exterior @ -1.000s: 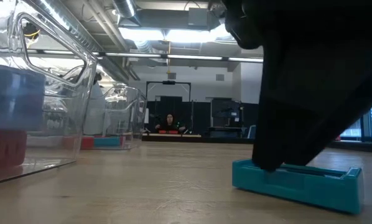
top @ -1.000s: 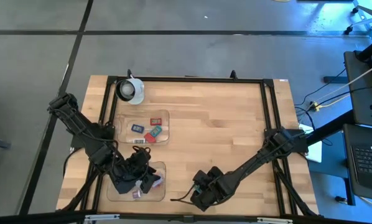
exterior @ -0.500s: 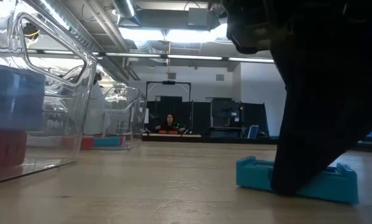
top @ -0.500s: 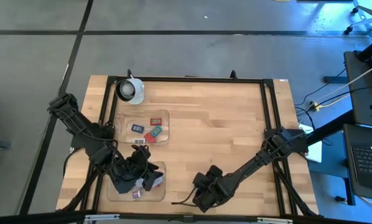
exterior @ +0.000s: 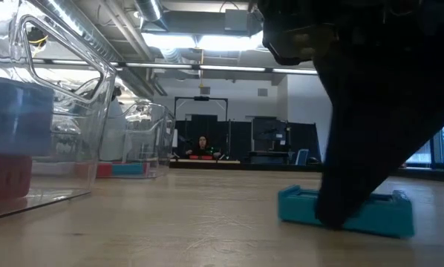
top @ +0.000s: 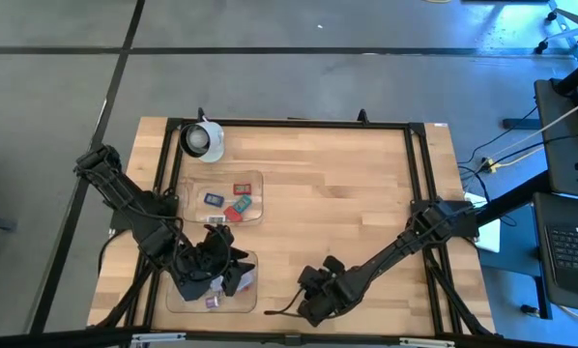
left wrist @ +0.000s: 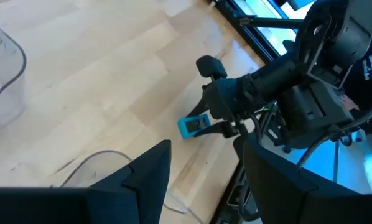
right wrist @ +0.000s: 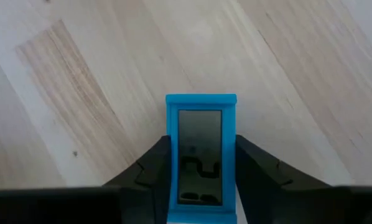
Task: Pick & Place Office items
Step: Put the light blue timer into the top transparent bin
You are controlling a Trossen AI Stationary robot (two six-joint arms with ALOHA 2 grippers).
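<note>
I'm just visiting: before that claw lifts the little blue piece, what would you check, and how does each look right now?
1. Blue piece sits centred between the right claw fingers: ok.
2. Fingers touch both its sides: ok.
3. Piece lies flat on the table: ok.
4. Grip is firm enough to lift: cannot tell.
5. Left claw is well apart, over the near tray: ok.

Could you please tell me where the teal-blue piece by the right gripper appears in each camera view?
High view: hidden beneath the right gripper.
Low view: teal-blue piece on the wood, lower right.
Left wrist view: centre, at the right gripper.
Right wrist view: between the fingers.
Shared landmark: the right gripper.
</note>
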